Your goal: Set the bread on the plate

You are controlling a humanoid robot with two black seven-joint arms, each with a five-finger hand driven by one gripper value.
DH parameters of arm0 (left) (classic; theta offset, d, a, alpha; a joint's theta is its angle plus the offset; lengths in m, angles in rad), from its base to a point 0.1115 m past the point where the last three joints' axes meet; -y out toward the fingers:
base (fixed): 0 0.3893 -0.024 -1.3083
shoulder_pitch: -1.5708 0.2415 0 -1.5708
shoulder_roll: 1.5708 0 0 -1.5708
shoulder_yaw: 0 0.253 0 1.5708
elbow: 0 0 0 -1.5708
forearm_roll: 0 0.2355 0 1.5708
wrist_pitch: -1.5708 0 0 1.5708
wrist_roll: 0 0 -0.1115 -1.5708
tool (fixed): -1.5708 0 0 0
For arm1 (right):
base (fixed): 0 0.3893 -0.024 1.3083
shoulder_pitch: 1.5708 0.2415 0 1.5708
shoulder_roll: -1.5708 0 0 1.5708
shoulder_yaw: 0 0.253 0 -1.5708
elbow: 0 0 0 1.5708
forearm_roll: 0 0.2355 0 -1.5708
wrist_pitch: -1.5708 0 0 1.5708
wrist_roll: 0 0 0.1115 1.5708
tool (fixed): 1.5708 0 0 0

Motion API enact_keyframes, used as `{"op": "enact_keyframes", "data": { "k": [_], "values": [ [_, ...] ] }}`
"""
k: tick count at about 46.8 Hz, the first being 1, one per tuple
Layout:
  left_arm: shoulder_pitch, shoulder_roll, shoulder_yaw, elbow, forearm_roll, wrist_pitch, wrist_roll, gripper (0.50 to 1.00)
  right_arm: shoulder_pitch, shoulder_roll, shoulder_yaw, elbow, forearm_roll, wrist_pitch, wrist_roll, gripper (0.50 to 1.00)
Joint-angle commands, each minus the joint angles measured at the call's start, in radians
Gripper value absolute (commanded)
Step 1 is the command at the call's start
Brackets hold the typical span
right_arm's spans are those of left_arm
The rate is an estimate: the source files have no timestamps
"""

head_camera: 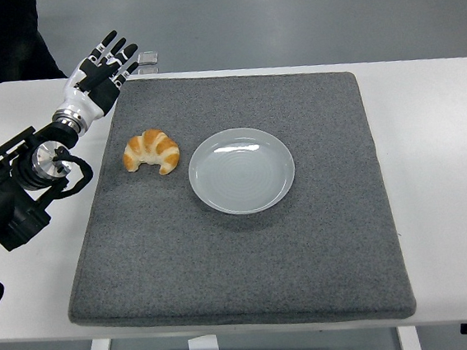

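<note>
**Bread not yet picked, plate empty**

Nothing done so far. The golden-brown crescent-shaped bread roll (pixel 152 151) lies on the dark grey felt mat (pixel 241 257), just beside the left rim of the round pale-grey glossy plate (pixel 241 171), not touching it. Plate holds nothing.

The left robot hand (pixel 104 70), black and white with five fingers, hovers over the far-left corner of the mat, fingers spread and holding nothing. It sits up and left of the bread, apart from it. Right arm not in view.

Left to do, as I judge it: reach down to the bread, grasp, lift, carry a short way right, set on plate.

Room: mat covers most of the white bench (pixel 439 163), bare bench strips left and right. Bread is near the mat's left edge, well in from the bench edge. Open mat all around the plate, nothing blocking the path from bread to plate. A small clear object (pixel 149 62) sits at the far bench edge by the hand; cannot tell what.
</note>
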Motion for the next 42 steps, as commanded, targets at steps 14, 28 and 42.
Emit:
{"op": "enact_keyframes", "data": {
  "k": [14, 28, 42],
  "values": [
    [-0.008, 0.001, 0.002, 0.0, 0.049, -0.001, -0.005, 0.994, 0.001, 0.0, 0.0, 0.0, 0.0, 0.0, 0.0, 0.932],
    [-0.034, 0.017, 0.006, -0.041, 0.222, -0.012, -0.006, 0.994, 0.001, 0.0, 0.0, -0.001, 0.0, 0.0, 0.0, 0.93],
    [-0.072, 0.049, 0.008, -0.054, 0.513, -0.102, -0.006, 0.994, -0.001, 0.0, 0.0, -0.001, 0.0, 0.0, 0.001, 0.932]
  ]
}}
